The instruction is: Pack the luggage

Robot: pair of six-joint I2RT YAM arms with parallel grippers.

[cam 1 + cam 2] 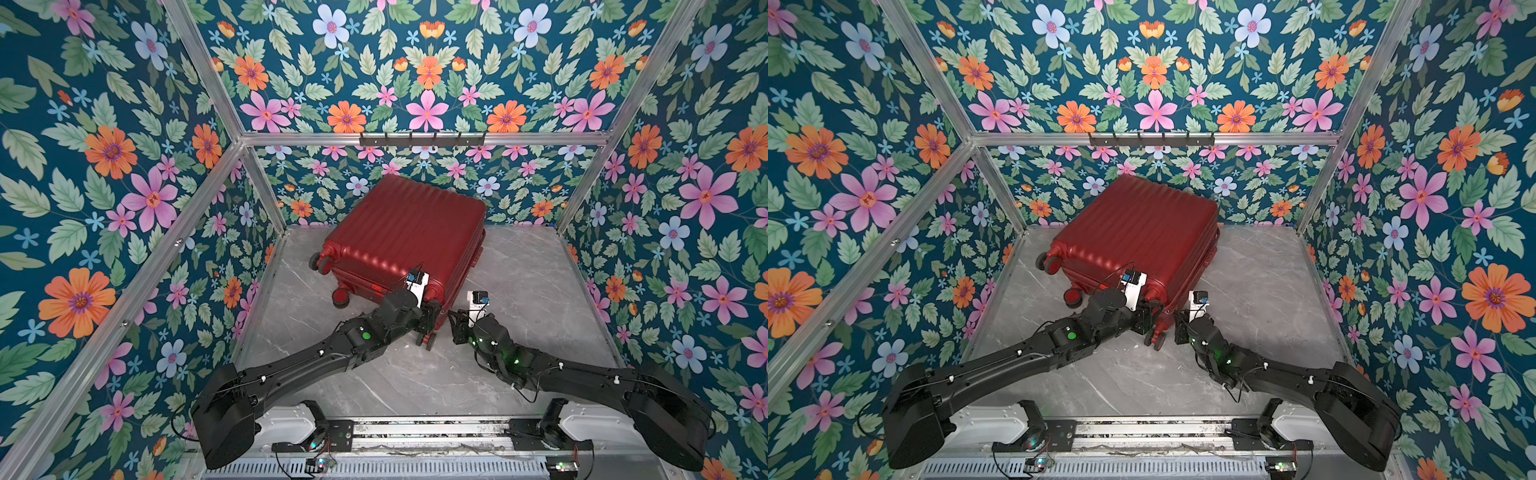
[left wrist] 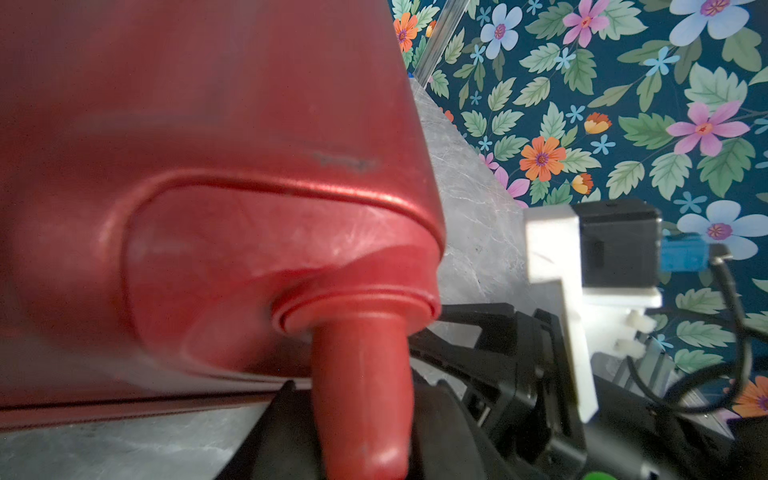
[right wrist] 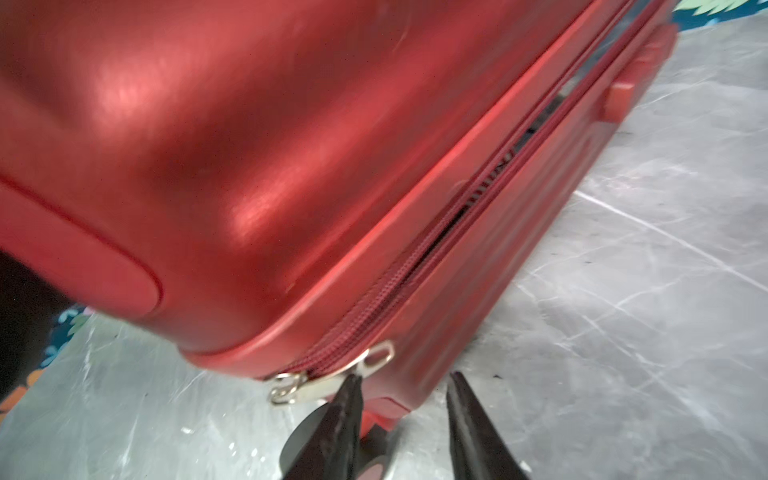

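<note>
Grippers at the near corner of the luggage (image 1: 399, 232)
It lies flat on the grey marble floor (image 1: 519, 270) by the back wall (image 1: 457, 170). The right gripper (image 3: 403, 376) has its fingers apart, one tip close to the silver zipper pull (image 3: 328, 380). The left gripper (image 1: 428, 322) is gripping a caster leg (image 2: 361, 395).

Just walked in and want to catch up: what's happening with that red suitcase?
Two robot arms are working at the near corner of the luggage, which lies flat on the marble table. The left gripper appears clamped on a caster leg, as if to steady the case. The right gripper is open beside the silver zipper pulls, one fingertip at them. Further along that side, the zipper gapes open.
</note>
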